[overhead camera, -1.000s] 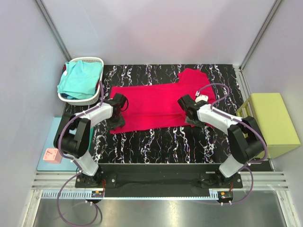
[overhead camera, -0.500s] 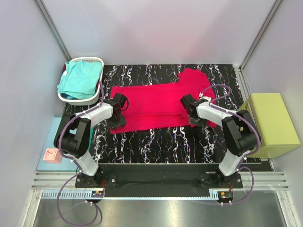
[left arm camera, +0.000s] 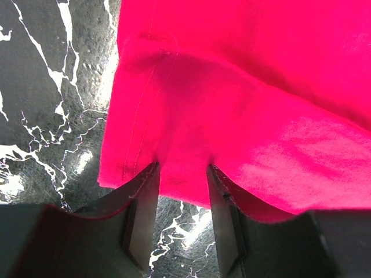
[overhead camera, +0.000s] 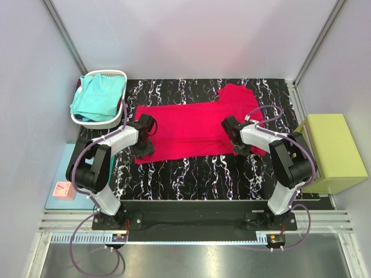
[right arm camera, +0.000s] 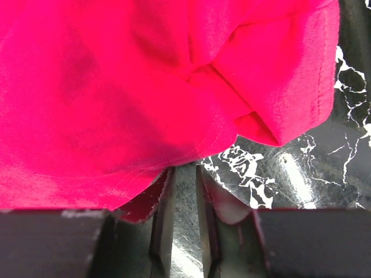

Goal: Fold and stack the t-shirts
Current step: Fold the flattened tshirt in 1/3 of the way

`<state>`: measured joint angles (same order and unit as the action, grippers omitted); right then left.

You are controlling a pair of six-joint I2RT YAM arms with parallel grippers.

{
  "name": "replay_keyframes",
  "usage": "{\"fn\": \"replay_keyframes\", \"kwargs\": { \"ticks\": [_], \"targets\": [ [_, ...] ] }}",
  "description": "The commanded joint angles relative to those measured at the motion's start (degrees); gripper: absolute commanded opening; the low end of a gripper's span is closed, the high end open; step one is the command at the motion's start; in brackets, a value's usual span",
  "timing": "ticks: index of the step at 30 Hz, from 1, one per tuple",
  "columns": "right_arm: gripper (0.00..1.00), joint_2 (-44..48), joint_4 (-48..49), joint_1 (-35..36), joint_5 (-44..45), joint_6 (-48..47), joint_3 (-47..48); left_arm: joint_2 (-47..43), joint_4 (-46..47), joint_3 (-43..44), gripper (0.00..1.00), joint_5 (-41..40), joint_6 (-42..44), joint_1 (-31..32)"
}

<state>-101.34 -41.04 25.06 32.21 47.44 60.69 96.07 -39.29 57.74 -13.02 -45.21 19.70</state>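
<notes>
The crimson-red cloth t-shirt (overhead camera: 191,128) lies spread across the black white-veined tabletop (overhead camera: 191,174). The left hand (left arm camera: 182,171) stands over the cloth at its hem, fingers partly apart. The right hand (right arm camera: 184,171) stands nearly closed at the opposite end; it grips no cloth. The turquoise t-shirt (overhead camera: 98,95) sits in a white basket (overhead camera: 107,73).

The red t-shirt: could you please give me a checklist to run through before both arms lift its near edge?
1. Left gripper straddles the red t-shirt's near-left hem: ok.
2. Left grip firm on the cloth: not ok; the fingers are apart.
3. Cloth between the right gripper's jaws: not ok; bare table shows in the gap.
4. Shirt flat: not ok; cloth is folded over beside the right gripper.
5. Turquoise t-shirt out of the way, in the basket: ok.
</notes>
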Motion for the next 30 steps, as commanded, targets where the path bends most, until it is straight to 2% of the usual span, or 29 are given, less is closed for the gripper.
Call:
{"fn": "replay_keyframes", "kwargs": {
  "ticks": [1,5,9,13,18,24,30],
  "targets": [
    [0.34,0.0,1.57,-0.36,-0.04,1.25,-0.3,0.17,1.06,1.77,0.43,0.36,0.83,0.16],
    [0.49,4.03,3.42,-0.36,-0.48,0.55,-1.53,-0.09,0.88,1.68,0.43,0.27,0.92,0.16],
    [0.56,6.76,3.59,-0.27,-1.44,1.59,-1.88,-0.1,1.05,1.85,0.43,0.53,1.0,0.16],
    [0.56,10.01,6.66,-0.62,-4.51,6.69,-5.39,0.34,0.97,2.03,0.43,1.15,0.74,0.42],
    [0.5,11.96,16.15,-0.98,-11.28,15.56,-12.69,0.26,0.7,2.21,0.43,1.24,1.0,0.77],
    [0.47,10.99,20.38,-1.06,-11.2,17.69,-13.58,0.08,0.26,2.29,0.43,0.97,1.7,0.86],
    [0.49,13.27,19.24,-0.98,-9.53,15.06,-12.08,0.26,0.09,2.29,0.43,1.06,2.06,0.95]
  ]
}}
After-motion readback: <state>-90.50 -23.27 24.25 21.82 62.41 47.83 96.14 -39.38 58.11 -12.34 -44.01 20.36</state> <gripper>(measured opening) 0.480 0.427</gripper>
